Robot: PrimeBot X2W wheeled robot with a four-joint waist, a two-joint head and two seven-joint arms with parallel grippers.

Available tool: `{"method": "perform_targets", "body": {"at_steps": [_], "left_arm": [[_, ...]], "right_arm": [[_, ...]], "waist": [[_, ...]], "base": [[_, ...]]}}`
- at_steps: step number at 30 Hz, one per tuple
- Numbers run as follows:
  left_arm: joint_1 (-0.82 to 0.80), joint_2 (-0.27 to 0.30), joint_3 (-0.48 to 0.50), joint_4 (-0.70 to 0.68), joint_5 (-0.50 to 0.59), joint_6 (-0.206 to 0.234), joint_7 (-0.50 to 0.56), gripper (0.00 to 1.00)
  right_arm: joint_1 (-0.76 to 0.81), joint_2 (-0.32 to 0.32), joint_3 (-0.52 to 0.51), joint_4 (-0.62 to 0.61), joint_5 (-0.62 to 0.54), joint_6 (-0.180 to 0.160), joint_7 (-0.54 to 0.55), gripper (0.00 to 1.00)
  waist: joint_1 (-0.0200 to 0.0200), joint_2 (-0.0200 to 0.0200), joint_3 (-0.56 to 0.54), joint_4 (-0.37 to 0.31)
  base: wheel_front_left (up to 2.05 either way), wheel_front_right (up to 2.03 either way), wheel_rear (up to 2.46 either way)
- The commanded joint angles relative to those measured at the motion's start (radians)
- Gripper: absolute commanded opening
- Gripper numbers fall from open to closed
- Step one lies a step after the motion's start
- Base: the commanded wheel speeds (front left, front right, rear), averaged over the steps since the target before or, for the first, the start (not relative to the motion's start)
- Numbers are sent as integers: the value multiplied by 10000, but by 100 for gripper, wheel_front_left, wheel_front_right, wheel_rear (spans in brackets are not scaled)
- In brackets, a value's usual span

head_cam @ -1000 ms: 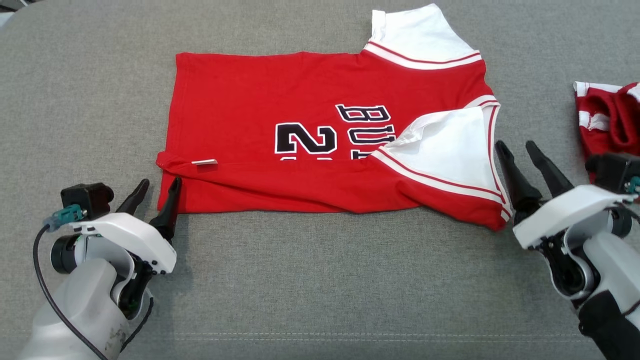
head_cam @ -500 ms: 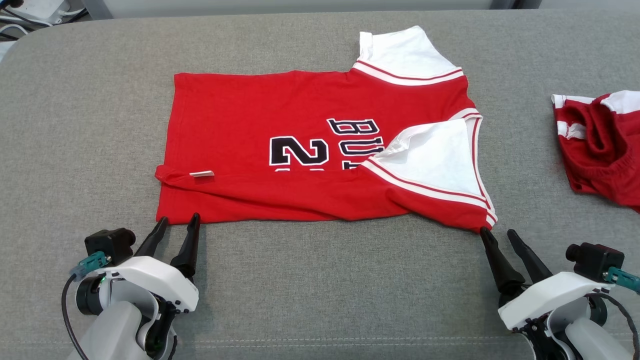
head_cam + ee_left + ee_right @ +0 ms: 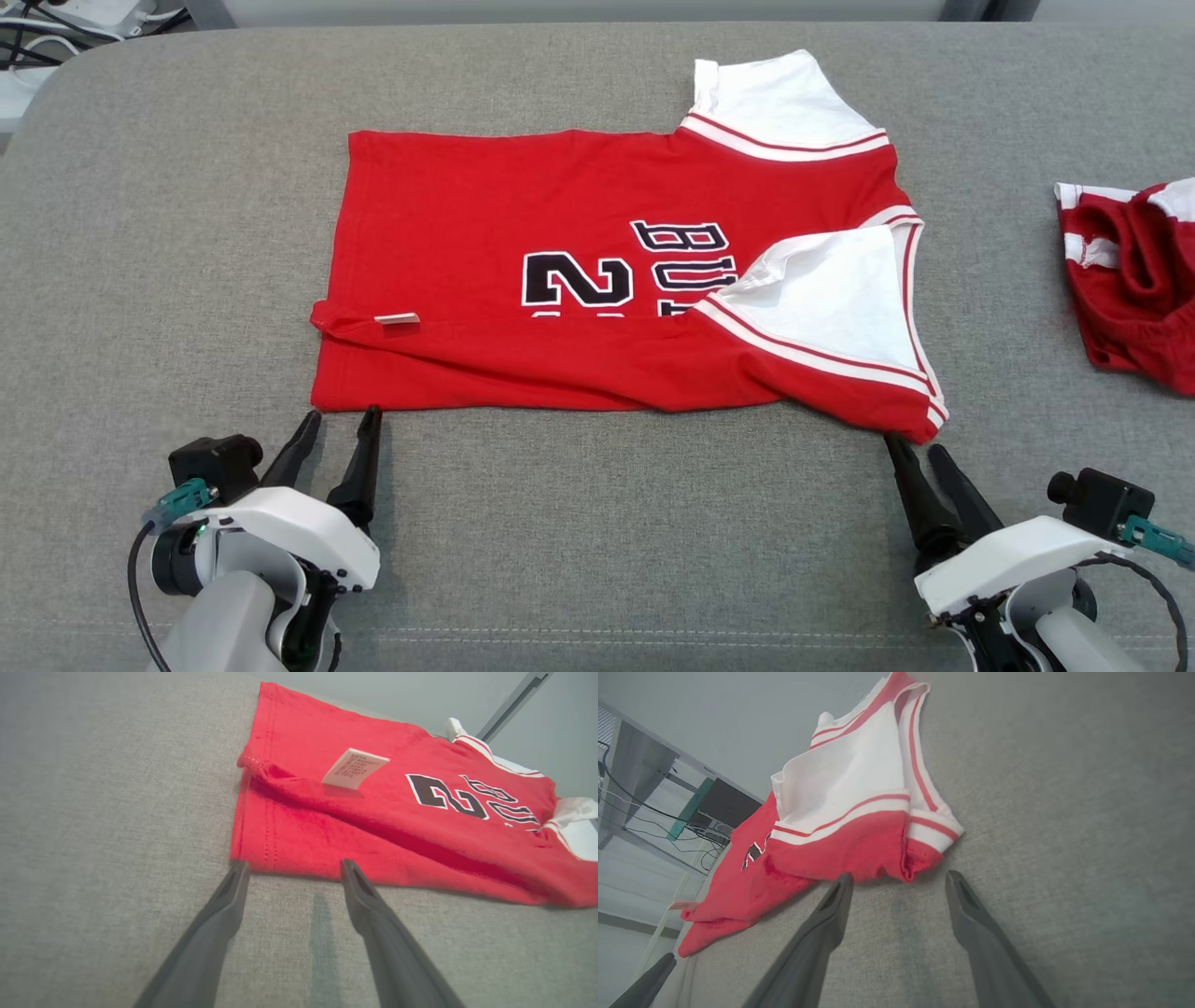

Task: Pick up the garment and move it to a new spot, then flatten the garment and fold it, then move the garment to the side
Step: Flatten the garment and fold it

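The red jersey [image 3: 560, 243], white-sleeved, is found lying flat near the middle of the grey padded surface [image 3: 597, 523]. Its near long edge is folded over, so that a white label [image 3: 397, 319] is exposed and the black lettering partly covered. The near sleeve is laid back across the chest. The left gripper [image 3: 343, 413] is observed with fingers spread, tips just beside the near hem corner, nothing held. The right gripper [image 3: 914, 444] is likewise spread, tips just short of the near shoulder corner, nothing held. A second red-and-white garment [image 3: 1134, 280] is noted bunched, well apart at the right edge
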Motion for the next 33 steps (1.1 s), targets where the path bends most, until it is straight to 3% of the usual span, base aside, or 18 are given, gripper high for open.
{"method": "perform_targets", "body": {"at_steps": [1,12,26,28,32,33], "left_arm": [[-15,184,416,-123,126,-63,-133,100],[4,-5,761,-134,511,-110,-133,100],[38,-31,722,-198,450,-114,-133,100],[39,-40,712,-210,423,-114,-133,100],[23,-54,650,-213,394,-114,-133,100],[19,-60,640,-213,374,-114,-133,100]], "right_arm": [[152,-55,176,-148,328,42,-130,100],[-217,99,-15,-171,1414,42,-132,100],[-362,113,16,-512,1984,42,-133,100],[-432,140,-21,-551,2090,42,-133,86],[-487,125,-70,-592,2132,42,-133,67],[-484,118,-81,-602,2130,42,-133,53]], "waist": [[0,-1,10,35],[0,-1,154,80],[0,-1,289,158],[0,-1,313,158],[0,-1,344,167],[0,-1,349,169]], "base": [[0,0,0],[0,0,0],[0,0,0],[0,0,0],[0,0,0],[0,0,0]]}}
